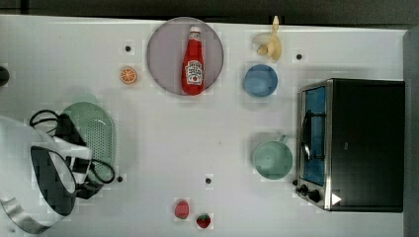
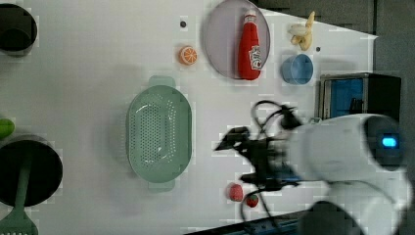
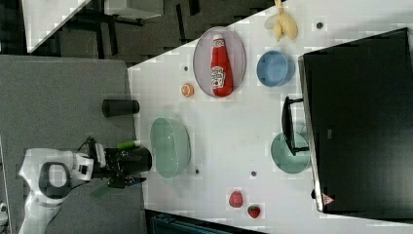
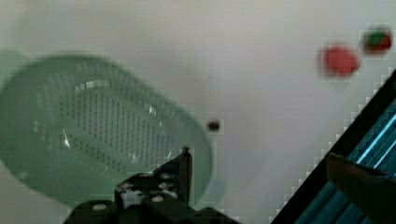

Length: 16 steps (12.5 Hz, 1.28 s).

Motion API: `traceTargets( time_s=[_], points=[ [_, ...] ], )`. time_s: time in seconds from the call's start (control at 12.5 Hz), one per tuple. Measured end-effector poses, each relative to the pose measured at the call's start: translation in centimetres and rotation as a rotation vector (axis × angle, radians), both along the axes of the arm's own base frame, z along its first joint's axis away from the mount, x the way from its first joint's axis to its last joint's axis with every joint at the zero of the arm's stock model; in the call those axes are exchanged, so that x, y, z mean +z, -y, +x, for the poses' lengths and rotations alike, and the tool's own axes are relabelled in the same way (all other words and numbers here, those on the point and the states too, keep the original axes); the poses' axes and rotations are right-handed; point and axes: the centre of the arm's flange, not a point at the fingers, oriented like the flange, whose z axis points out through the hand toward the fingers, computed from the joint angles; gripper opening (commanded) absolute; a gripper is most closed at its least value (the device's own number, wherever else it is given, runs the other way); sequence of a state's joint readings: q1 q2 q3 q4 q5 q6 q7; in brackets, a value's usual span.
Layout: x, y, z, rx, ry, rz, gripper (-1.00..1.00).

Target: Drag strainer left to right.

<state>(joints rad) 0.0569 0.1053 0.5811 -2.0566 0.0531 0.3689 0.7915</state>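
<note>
The strainer (image 1: pixel 99 129) is a pale mint-green oblong basin with rows of tiny holes, lying on the white table at the top view's left. It also appears in the left view (image 2: pixel 158 130), the right view (image 3: pixel 169 146) and the wrist view (image 4: pixel 93 126). My gripper (image 4: pixel 257 156) hangs open near one rounded end of the strainer, with nothing between its fingers. One finger (image 4: pixel 185 164) stands over the strainer's rim, the other off to the side over the table edge. In the top view the arm (image 1: pixel 29 163) covers part of the strainer. The left view has the gripper (image 2: pixel 237 159) right of the strainer.
A ketchup bottle (image 1: pixel 193 61) lies on a grey plate (image 1: pixel 163 54) at the back. A blue bowl (image 1: pixel 260 80), a mint mug (image 1: pixel 272 159) and a toaster oven (image 1: pixel 353 144) stand at the top view's right. An orange slice (image 1: pixel 128 75), a banana (image 1: pixel 272 44) and red fruits (image 1: pixel 182 209) are scattered about.
</note>
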Motion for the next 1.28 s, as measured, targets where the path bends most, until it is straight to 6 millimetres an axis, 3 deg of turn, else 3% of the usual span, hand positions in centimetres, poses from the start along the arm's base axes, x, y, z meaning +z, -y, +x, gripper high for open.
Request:
traceTargets(
  time_s=[0.16, 0.32, 0.72, 0.96, 1.12, 1.28],
  points=[
    [-2.5, -2.0, 0.2, -0.091, 0.064, 0.030, 1.00],
    [-5.2, -2.5, 1.2, -0.228, 0.104, 0.107, 1.00],
    [-14.0, 0.4, 3.9, -0.445, 0.175, 0.228, 1.00],
    [-20.7, 4.1, 3.1, -0.533, 0.086, 0.165, 1.00],
    [-23.5, 4.8, 2.4, -0.553, 0.071, 0.157, 1.00],
    [-24.6, 5.3, 2.2, -0.559, 0.076, 0.130, 1.00]
  ],
)
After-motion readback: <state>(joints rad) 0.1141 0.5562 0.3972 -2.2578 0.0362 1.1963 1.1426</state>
